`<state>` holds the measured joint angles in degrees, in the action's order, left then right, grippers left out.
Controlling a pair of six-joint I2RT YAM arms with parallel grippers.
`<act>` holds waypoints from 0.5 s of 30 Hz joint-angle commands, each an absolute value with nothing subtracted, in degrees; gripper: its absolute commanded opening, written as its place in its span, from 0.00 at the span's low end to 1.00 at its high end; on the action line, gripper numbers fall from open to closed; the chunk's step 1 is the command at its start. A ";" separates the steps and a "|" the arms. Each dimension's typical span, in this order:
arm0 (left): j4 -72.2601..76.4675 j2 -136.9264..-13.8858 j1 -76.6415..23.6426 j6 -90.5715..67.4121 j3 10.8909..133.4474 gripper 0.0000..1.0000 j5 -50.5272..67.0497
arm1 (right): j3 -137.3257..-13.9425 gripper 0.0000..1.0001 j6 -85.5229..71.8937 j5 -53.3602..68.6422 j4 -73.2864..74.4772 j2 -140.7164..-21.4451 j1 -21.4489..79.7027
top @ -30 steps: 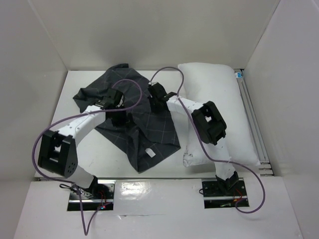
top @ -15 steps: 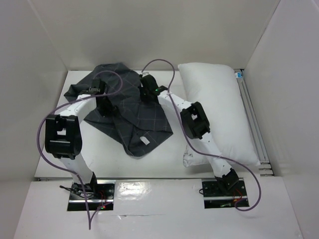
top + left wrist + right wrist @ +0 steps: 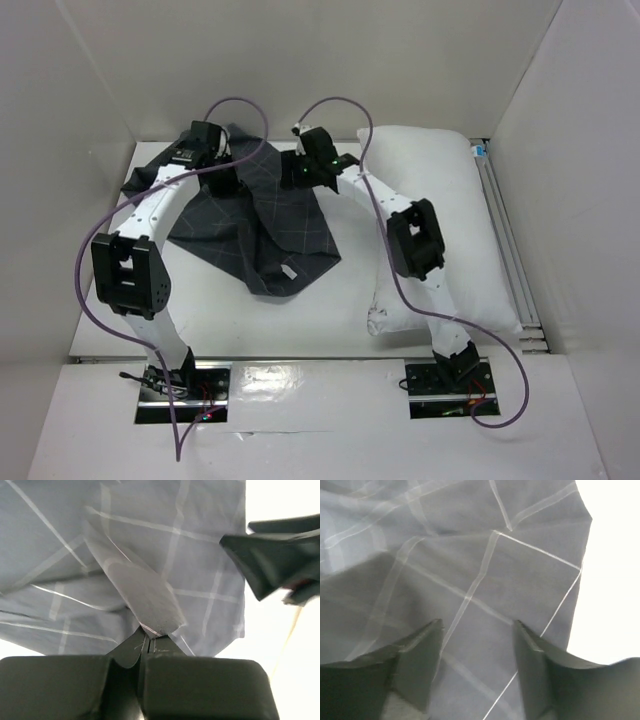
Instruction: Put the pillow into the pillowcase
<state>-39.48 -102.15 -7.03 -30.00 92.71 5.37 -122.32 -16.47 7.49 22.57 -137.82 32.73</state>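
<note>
- The left claw (image 3: 149,641) is pinched shut on a raised fold of the pillowcase (image 3: 270,225), near the middle of the cloth.
- The pillowcase lies crumpled on the desk (image 3: 190,300) just left of the pillow. I cannot tell which edge is its open mouth.
- The right claw (image 3: 477,630) hovers over the cloth near the pillow's far left corner, jaws apart, gripping nothing.
- The pillow lies flat and wholly outside the case.
- The case looks thin, limp and light and will likely sag and bunch, so a grip on each layer of the hem should hold the mouth open.
- The pillow looks soft, plump and squashable; a corner or seam seems the surest hold.
- Count: one pillow, one pillowcase, two claws.
</note>
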 commanded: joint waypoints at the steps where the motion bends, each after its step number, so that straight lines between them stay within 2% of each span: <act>1: -43.07 -97.74 -9.83 -27.51 95.35 0.00 7.56 | -113.62 0.68 -13.28 8.09 23.64 -121.87 35.06; 3: -44.12 -97.12 -10.37 -27.51 96.06 0.00 7.56 | -104.29 0.82 -11.87 7.30 21.99 -115.70 35.86; 5: -44.73 -96.42 -11.07 -27.51 96.68 0.00 7.56 | -92.18 0.89 -11.87 6.08 19.25 -106.81 38.05; 10: -45.26 -93.35 -11.69 -26.98 97.29 0.00 6.33 | -82.37 0.94 -11.77 -0.43 19.25 -101.17 44.64; 15: -46.40 -90.79 -11.69 -26.98 97.29 0.00 6.33 | -82.52 0.94 -12.92 -1.49 15.39 -105.45 49.04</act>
